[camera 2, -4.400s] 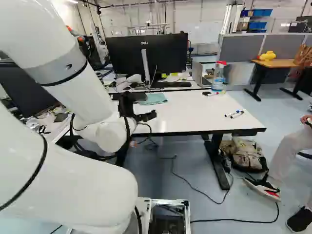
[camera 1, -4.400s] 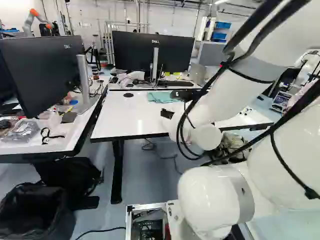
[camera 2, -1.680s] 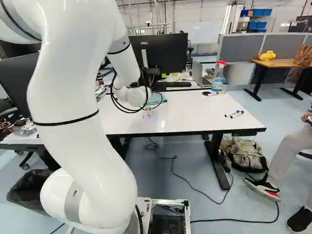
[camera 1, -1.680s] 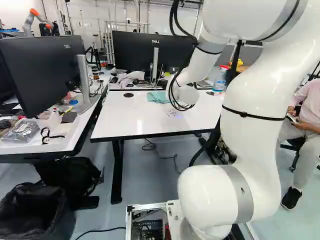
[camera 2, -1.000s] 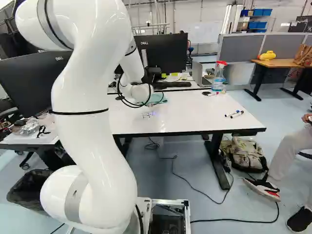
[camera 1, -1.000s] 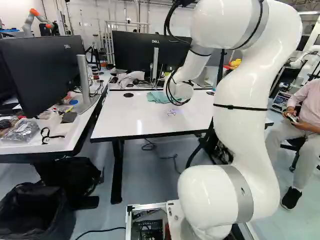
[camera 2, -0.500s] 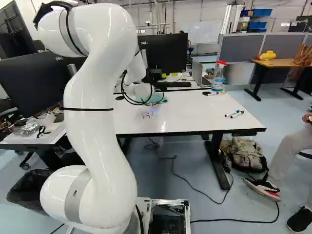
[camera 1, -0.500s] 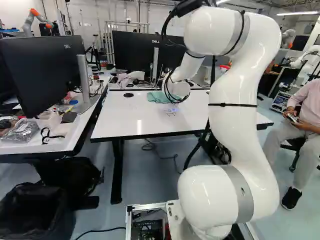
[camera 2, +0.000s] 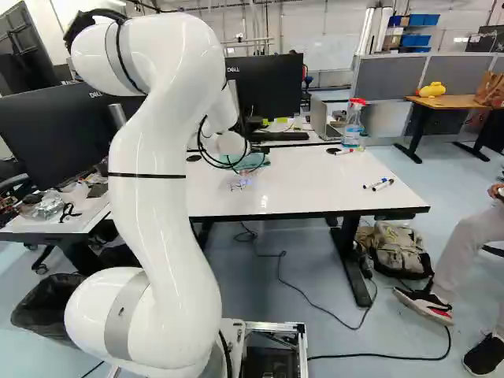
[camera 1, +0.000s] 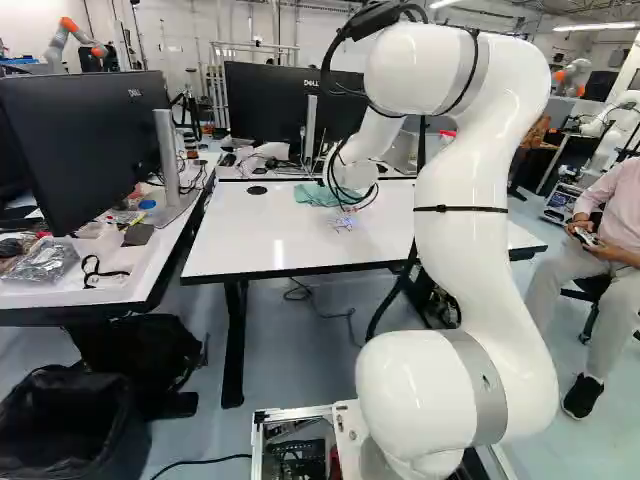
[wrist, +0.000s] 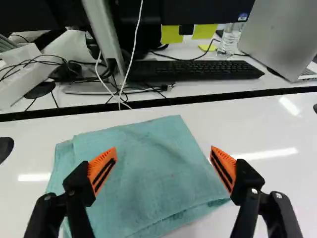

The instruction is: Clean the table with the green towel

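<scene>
In the wrist view my gripper (wrist: 163,164) stands open above the green towel (wrist: 148,144), one finger over the cloth and the other by its side edge. Nothing is held between the orange pads. The towel lies folded on the white table (camera 1: 250,240), and in the left base view it shows at the far side (camera 1: 312,193), partly behind the arm's wrist. That wrist hides the gripper in both base views. Small scribbled marks (camera 2: 239,184) with a bluish light on them are on the tabletop, nearer than the towel.
Beyond the table stand a monitor (camera 2: 272,83), a keyboard (wrist: 193,70) and a laptop (wrist: 282,39). A spray bottle (camera 2: 353,124) and markers (camera 2: 379,184) are on the right. Another desk (camera 1: 110,285) stands left, a bin (camera 1: 75,425) below it. A person sits at the right.
My arm has swung from low over the near side to upright, its wrist now at the towel. Lately its upper bend moved left in the left base view. The towel and base stayed put.
</scene>
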